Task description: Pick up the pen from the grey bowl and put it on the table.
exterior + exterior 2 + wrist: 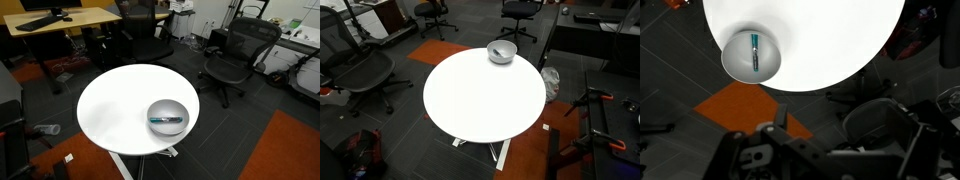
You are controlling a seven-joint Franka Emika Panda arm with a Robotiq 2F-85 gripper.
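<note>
The grey bowl (167, 106) stands on the round white table (115, 105), close to its edge. It shows in both exterior views and also in the wrist view (735, 55); in an exterior view it is at the table's far edge (501, 52). The pen (167, 120), dark with a teal section, lies inside the bowl, and the wrist view shows it too (754, 52). The arm is in neither exterior view. Dark gripper parts (790, 150) fill the bottom of the wrist view, high above and well off the table (830, 40). The fingers are too dark to read.
Black office chairs stand around the table (235, 55) (360, 70). A rectangular wooden desk (60, 20) is at the back. Orange carpet patches (740, 105) lie on the dark floor beside the table's pedestal (500, 150).
</note>
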